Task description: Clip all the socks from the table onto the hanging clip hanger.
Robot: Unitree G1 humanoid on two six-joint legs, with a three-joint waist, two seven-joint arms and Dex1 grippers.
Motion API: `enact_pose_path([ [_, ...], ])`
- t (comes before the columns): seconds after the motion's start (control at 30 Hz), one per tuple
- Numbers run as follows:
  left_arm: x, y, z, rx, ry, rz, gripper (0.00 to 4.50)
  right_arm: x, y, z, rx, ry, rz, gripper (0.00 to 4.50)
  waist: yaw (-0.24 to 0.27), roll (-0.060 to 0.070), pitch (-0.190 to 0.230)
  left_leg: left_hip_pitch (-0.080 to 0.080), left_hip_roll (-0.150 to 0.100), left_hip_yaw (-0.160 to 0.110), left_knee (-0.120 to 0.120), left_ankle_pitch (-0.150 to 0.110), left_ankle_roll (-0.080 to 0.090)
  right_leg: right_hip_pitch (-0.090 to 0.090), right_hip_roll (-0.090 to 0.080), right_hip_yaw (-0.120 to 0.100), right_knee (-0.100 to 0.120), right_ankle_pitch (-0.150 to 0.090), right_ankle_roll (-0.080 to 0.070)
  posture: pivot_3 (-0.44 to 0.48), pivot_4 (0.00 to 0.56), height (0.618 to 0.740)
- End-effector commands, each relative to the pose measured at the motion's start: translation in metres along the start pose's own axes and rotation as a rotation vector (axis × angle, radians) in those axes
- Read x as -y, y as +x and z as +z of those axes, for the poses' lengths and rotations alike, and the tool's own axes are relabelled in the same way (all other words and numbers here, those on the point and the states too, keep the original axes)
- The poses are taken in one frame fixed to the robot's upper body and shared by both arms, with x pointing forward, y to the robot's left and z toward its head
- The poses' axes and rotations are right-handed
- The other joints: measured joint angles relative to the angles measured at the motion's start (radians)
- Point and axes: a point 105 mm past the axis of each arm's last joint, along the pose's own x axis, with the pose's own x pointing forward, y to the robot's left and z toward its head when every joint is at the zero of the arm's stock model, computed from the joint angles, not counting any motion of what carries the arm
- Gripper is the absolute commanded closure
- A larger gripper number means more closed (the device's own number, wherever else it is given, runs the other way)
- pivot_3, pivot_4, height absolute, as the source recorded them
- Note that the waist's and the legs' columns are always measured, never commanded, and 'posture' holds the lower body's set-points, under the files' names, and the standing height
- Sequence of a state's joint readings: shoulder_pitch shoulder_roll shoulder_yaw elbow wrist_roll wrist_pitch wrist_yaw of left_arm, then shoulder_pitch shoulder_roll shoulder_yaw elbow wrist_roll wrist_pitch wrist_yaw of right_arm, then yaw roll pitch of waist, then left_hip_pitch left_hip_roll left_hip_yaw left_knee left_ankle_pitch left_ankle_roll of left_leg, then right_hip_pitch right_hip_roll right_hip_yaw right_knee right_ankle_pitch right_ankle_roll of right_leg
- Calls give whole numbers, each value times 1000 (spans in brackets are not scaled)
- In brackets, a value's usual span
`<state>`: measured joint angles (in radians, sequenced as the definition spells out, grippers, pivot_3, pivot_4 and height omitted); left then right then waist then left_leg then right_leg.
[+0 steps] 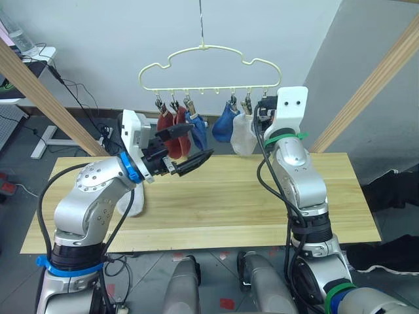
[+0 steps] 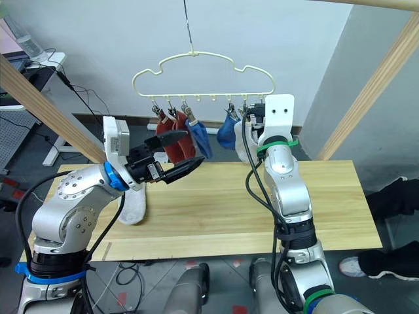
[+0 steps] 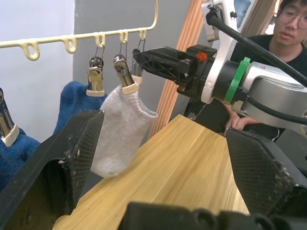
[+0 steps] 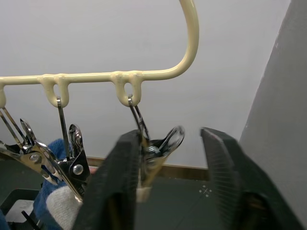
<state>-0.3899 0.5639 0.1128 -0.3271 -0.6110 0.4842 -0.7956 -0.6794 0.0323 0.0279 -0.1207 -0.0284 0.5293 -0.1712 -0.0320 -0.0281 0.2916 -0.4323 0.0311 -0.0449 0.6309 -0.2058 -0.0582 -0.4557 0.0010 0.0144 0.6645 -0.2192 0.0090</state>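
Note:
The pale-yellow clip hanger [image 1: 208, 64] hangs over the table's [image 1: 229, 203] far edge. Two rust-red socks [image 1: 171, 124] and a blue sock [image 1: 197, 131] are clipped at its left. Another blue sock [image 1: 226, 124] and a light grey sock [image 1: 243, 134] hang at its right. One more light grey sock [image 2: 131, 204] lies on the table, partly hidden behind my left arm. My left gripper [image 1: 188, 146] is open and empty, in front of the red socks. My right gripper [image 4: 168, 139] is closing, raised at the hanger's right end, with an empty silver clip [image 4: 156, 148] between its fingers.
Slanted wooden poles [image 1: 380, 78] rise on both sides of the table. A person [image 3: 288, 28] sits beyond the table on my right side. Cables and a desk [image 1: 26, 65] are at the far left.

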Motion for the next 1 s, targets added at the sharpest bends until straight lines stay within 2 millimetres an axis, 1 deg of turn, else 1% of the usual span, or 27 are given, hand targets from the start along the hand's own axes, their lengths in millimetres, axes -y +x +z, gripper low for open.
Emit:
enact_pose_path([
  [0.03,6,1,10,30,52,-14,0,-3,-1,21,79,34,17,3854,0,0,0,0,0,0,0,0,0,0,0,0,0,0,0,32,282,740],
  [0.07,6,1,10,30,52,-14,0,-4,-1,21,80,36,18,4248,0,0,0,0,0,0,0,0,0,0,0,0,0,0,0,32,282,740],
  [0.1,5,2,10,30,53,-13,0,-4,-1,21,81,38,18,4431,0,0,0,0,0,0,0,0,0,0,0,0,0,0,0,32,282,740],
  [0.5,9,4,7,32,48,-24,0,-5,-3,22,80,1,37,4424,0,0,0,0,0,0,0,0,0,0,0,0,0,0,0,26,279,740],
  [0.67,11,3,5,24,45,-28,0,-9,-8,13,12,5,129,4424,0,0,0,0,0,0,0,0,0,0,0,0,0,0,0,20,283,740],
  [0.8,10,3,4,25,46,-27,0,-10,-11,11,1,-6,163,4424,0,0,0,0,0,0,0,0,0,0,0,0,0,0,0,19,282,740],
  [0.87,10,4,4,25,45,-26,0,-9,-10,10,-5,-11,153,3691,0,0,0,0,0,0,0,0,0,0,0,0,0,0,0,18,283,740],
  [0.93,11,5,4,26,43,-27,0,-10,-8,10,-8,-6,141,3161,0,0,0,0,0,0,0,0,0,0,0,0,0,0,0,19,283,740],
  [1.0,11,5,4,26,42,-27,0,-12,-6,11,-5,1,133,2430,0,0,0,0,0,0,0,0,0,0,0,0,0,0,0,22,283,740],
])
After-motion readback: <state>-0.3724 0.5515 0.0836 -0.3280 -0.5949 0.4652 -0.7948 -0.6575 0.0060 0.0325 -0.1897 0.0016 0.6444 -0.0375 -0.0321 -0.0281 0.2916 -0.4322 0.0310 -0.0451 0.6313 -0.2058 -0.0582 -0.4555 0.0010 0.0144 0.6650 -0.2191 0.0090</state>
